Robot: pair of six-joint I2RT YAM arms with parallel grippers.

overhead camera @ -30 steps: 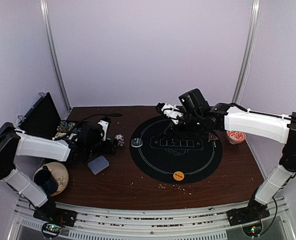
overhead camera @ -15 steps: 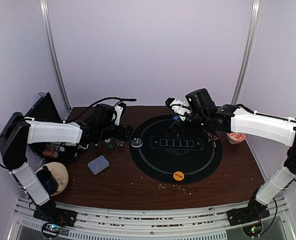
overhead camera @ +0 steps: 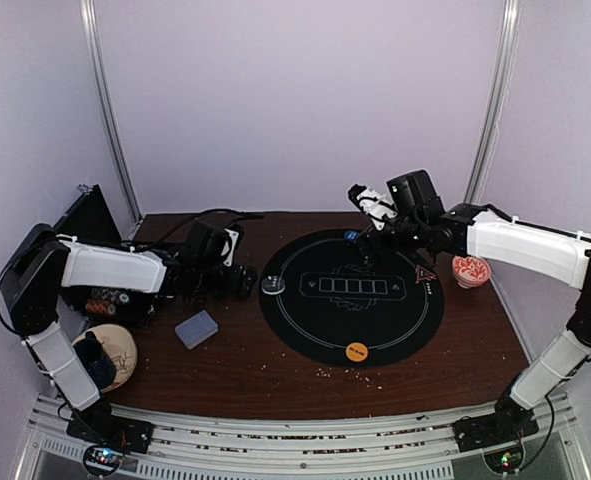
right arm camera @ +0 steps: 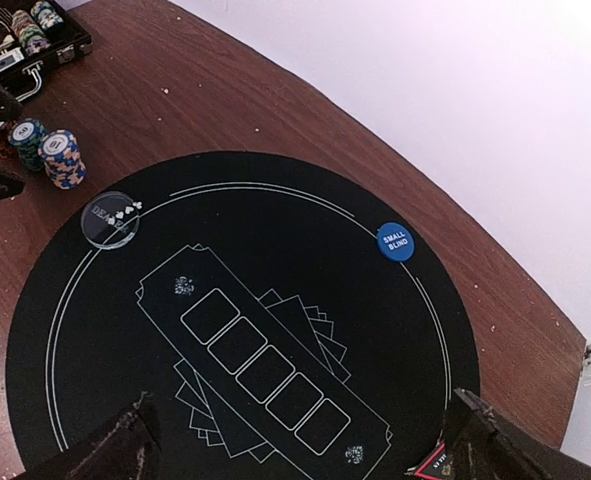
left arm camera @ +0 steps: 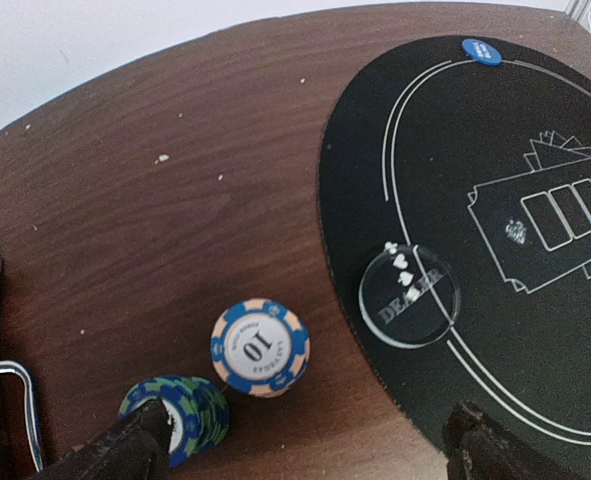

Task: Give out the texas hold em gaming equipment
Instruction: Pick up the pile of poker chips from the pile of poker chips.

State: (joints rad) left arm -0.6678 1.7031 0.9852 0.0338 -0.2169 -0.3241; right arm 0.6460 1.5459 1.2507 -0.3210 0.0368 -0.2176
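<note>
Two grippers wide open, nothing in either

From my seat I see both tools with their jaws spread and nothing between them. The left gripper [left arm camera: 310,445] is low over the table [overhead camera: 255,375], just off the left edge of the black mat [overhead camera: 395,325]. Three small piles of chips stand on the wood by it. The blue-and-peach chip stack [left arm camera: 260,347] has a 10 on its top. The green-and-blue chip stack [left arm camera: 175,415] sits right against one finger [left arm camera: 135,445], and I cannot tell whether they touch. A clear dealer disc [left arm camera: 410,296] lies flat just inside the mat's left rim.

The right gripper [right arm camera: 295,445] hangs above the far part of the mat, over the printed row of card boxes. A blue disc [right arm camera: 396,241] marked SMALL BLIND lies near the mat's far rim. An orange disc [overhead camera: 356,351] lies at the near rim. The red triangle marker [overhead camera: 425,273] rests at the mat's right side, close to the red-and-white bowl [overhead camera: 471,271], which stands on the wood.

A grey-blue deck of cards [overhead camera: 196,329] lies on bare wood to the left of the mat, nearer to me than the left gripper. More chips fill the open black case [overhead camera: 90,232] at the table's far left.
</note>
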